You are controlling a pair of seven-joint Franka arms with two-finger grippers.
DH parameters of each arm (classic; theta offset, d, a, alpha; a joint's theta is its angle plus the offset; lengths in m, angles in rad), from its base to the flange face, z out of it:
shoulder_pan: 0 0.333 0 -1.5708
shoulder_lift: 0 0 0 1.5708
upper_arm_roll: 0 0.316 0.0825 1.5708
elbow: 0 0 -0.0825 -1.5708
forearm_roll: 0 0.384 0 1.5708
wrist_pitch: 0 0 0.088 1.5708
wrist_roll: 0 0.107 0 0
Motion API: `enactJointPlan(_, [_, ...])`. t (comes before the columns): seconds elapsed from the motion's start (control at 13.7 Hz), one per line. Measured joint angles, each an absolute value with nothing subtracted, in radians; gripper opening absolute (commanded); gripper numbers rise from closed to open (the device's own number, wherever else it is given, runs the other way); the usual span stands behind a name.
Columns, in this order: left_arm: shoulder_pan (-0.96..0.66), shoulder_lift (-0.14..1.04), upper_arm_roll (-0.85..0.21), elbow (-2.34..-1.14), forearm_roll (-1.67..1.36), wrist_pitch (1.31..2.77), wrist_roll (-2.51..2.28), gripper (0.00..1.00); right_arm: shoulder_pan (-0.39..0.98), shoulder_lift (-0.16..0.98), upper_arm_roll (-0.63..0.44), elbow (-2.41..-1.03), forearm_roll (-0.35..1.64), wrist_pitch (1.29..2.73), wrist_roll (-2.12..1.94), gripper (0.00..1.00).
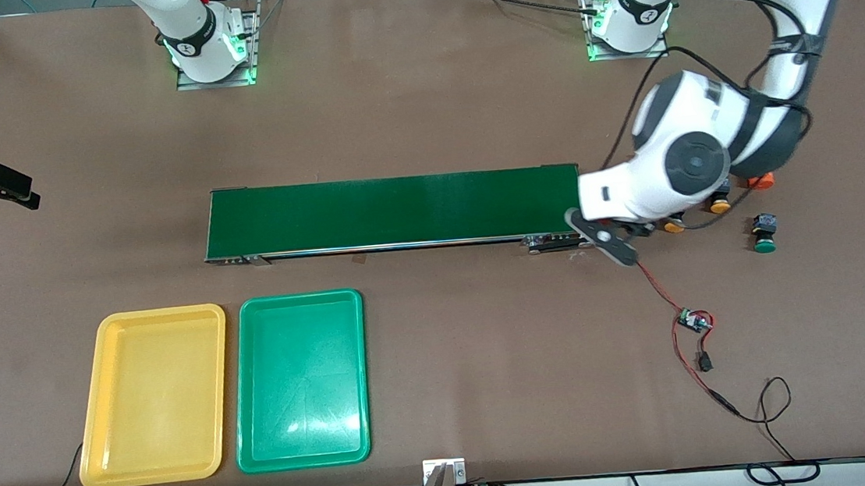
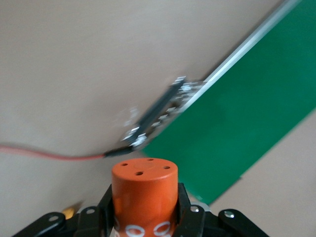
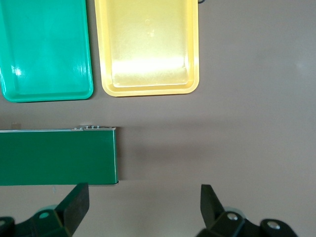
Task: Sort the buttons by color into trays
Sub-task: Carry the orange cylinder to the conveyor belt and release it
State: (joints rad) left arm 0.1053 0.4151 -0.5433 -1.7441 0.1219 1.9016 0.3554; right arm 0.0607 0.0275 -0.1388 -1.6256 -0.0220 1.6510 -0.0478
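Observation:
My left gripper [image 2: 144,210] is shut on an orange cylinder [image 2: 144,180] with white print, over the table by the conveyor's end nearest the left arm; in the front view the wrist hides it. Two yellow-capped buttons [image 1: 720,206] [image 1: 674,226] lie partly under that wrist. A green-capped button [image 1: 764,234] lies beside them, nearer the table's end. The yellow tray [image 1: 152,397] and green tray [image 1: 300,380] lie empty side by side, nearer the front camera than the belt. My right gripper [image 3: 143,197] is open and empty above the table's right-arm end [image 1: 9,190].
The long dark-green conveyor belt [image 1: 394,211] lies across the table's middle. Another orange piece [image 1: 761,181] shows by the left arm's elbow. A red wire [image 1: 659,286] runs from the conveyor's end to a small circuit board [image 1: 694,322], with black cable past it.

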Motion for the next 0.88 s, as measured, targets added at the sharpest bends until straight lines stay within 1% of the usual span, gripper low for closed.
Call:
enactJointPlan(0.51, [-0.059,0.465,-0.563,-1.766,0.192,1.909,0.547,0.27,0.058,0.028,-0.141,-1.626,-0.022,1.651,-0.048,1.0])
enactJointPlan(0.73, [-0.077,0.511,-0.563,-1.808,0.197,2.011,0.613,0.28,0.056,0.028,-0.143,-1.627,-0.022,1.651,-0.048,1.0])
enactJointPlan(0.8, [-0.08,0.522,-0.563,-1.83,0.198,2.051,0.629,0.31,0.056,0.028,-0.143,-1.627,-0.022,1.651,-0.048,1.0])
enactJointPlan(0.88, [-0.083,0.528,-0.563,-1.853,0.198,2.087,0.646,0.57,0.056,0.028,-0.143,-1.627,-0.022,1.651,-0.048,1.0])
